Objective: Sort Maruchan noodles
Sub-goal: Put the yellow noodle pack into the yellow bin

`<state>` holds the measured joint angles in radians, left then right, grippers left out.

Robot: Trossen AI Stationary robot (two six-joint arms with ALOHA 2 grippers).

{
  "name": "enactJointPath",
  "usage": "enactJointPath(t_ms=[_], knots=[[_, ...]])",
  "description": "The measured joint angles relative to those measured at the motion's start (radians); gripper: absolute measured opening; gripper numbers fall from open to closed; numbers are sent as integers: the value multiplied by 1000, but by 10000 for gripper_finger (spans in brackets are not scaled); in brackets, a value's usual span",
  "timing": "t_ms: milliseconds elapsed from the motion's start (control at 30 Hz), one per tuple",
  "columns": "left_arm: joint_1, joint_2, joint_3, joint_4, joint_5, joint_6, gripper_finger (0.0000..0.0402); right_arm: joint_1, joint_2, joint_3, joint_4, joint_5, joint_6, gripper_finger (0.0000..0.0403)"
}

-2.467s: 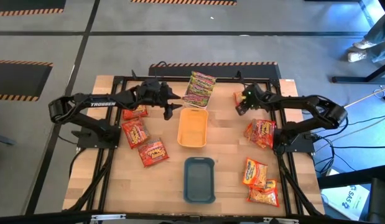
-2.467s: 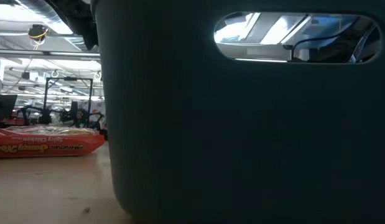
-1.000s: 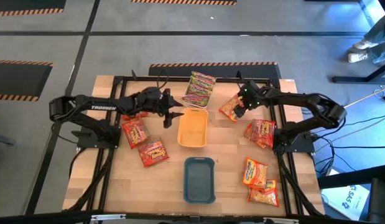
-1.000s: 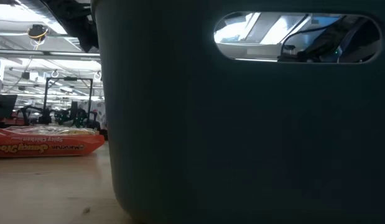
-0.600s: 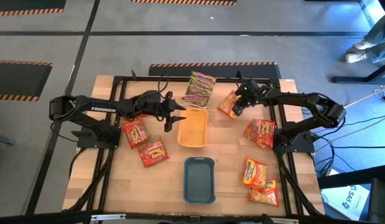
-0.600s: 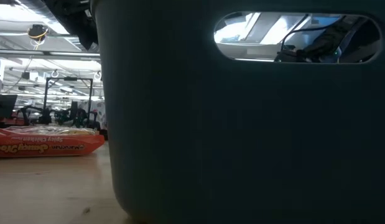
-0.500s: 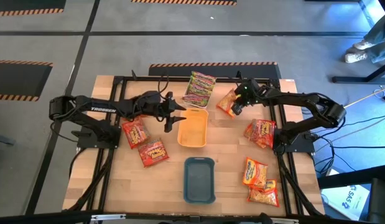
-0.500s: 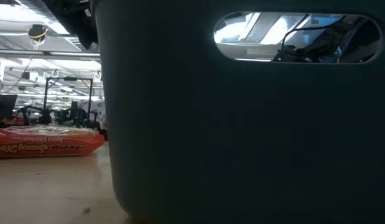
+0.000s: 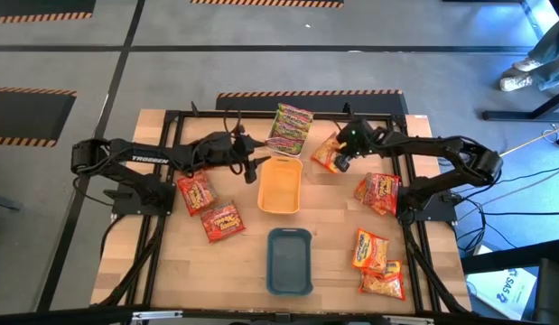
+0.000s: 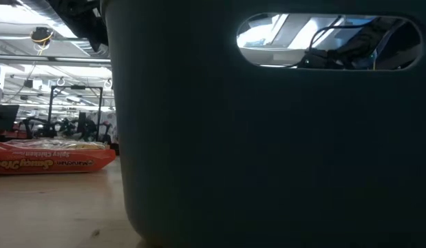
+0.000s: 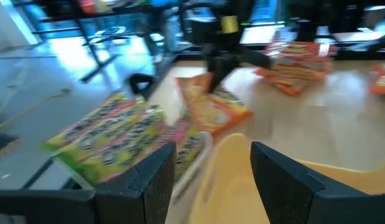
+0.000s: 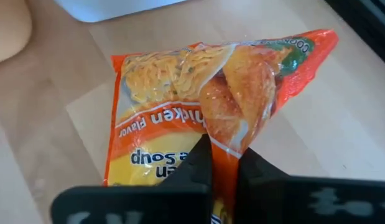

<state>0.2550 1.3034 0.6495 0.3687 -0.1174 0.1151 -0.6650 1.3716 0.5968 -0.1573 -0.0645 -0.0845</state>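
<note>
While pinched in the right tool, orange noodle packet just beside the orange tray; left tool part open.

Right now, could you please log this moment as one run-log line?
right tool: shut on orange noodle packet, beside orange tray | left tool: open, empty, at the tray's rim | tray: no packets inside

Red packets: three on the left side of the table, one partly hidden under the left arm. Orange packets: five on the right, one of them pinched by the right arm, two overlapping. Green-pink packets: a small stack at the far edge; their number cannot be told. Trays: one orange, one teal, one white.
</note>
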Motion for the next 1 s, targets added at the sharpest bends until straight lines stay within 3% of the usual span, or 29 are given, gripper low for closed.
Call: enactJointPath(t_ms=[300, 533, 733, 1000], knots=[[0, 0, 0, 1, -23, 64, 203, 64, 0, 0, -1, 57, 76, 2], [26, 14, 0, -4, 86, 3, 253, 130, -22, 0, -2, 125, 79, 2], [32, 63, 0, 5, 112, -63, 293, 187, -121, 8, -10, 167, 23, 2], [12, 139, 8, 93, 161, -221, 290, 309, -237, 99, -26, 164, -137, 2]])
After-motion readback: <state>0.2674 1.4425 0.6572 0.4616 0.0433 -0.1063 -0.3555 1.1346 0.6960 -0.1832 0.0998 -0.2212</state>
